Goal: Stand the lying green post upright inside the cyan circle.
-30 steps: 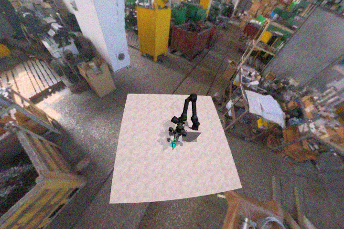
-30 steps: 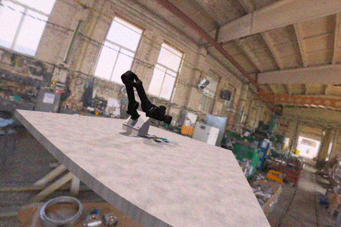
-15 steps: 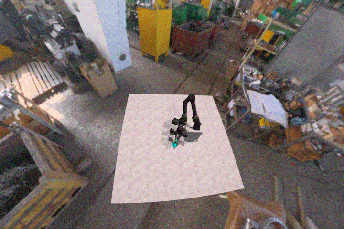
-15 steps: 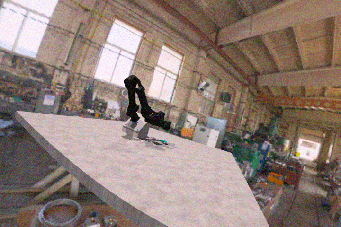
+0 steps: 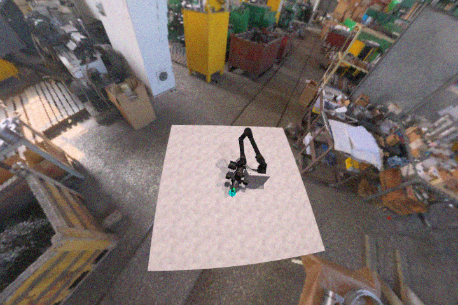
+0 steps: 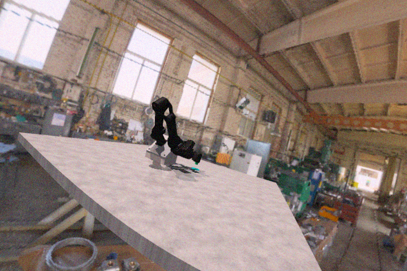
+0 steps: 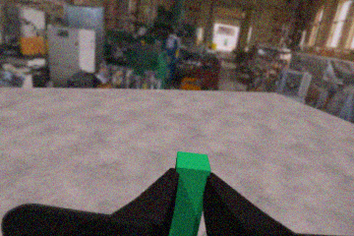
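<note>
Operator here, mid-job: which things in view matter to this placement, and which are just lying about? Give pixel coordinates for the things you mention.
Part of the job:
- green post (image 7: 187,202), held
- gripper (image 7: 190,178), shut on it
- cyan circle (image 5: 232,192) (image 6: 195,169)
- table (image 5: 200,230) (image 6: 178,204) (image 7: 87,123)

Just around:
- yellow cabinet (image 5: 206,39)
- cardboard box (image 5: 137,107)
- red bin (image 5: 252,53)

Robot arm: one
Green post: one
Cyan circle: one
Gripper: one
Gripper fingers: two
Table: one

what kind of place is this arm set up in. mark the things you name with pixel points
Probably an old factory workshop: a steel roof beam (image 6: 290,35) overhead, a row of tall windows in a worn brick wall (image 6: 96,68), and a yellow metal bin (image 5: 205,39) on a stained floor.
</note>
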You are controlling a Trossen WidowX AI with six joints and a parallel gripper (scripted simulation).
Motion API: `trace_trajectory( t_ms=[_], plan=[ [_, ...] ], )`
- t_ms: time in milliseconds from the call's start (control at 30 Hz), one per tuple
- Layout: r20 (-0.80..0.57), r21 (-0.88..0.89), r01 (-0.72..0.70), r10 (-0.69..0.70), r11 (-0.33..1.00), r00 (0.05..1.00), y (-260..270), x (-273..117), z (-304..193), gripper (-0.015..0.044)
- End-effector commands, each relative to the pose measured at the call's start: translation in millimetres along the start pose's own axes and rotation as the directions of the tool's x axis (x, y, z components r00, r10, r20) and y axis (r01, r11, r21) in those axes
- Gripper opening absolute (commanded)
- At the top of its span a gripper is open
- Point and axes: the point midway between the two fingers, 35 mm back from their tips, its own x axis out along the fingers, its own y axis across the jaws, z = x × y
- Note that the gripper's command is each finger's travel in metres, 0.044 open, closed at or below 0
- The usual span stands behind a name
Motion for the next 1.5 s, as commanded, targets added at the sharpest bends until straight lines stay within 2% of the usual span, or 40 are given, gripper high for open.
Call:
trace_trajectory(
  t_ms=[0,333,700,1167,1467],
  plan=[
    [0.009,-0.007,0.006,-0.006,1.000,1.000,-0.7,1.6,-9.9,0.0022],
    [0.002,0.004,0.001,-0.001,1.000,1.000,-0.6,5.2,-31.0,0.0022],
    [0.002,0.005,0.000,0.000,1.000,1.000,-0.6,5.3,-31.5,0.0022],
    [0.002,0.005,0.000,0.000,1.000,1.000,-0.6,5.3,-31.5,0.0390],
    [-0.005,-0.002,0.000,0.000,1.000,1.000,-5.4,1.7,1.4,0.0400]
  ],
)
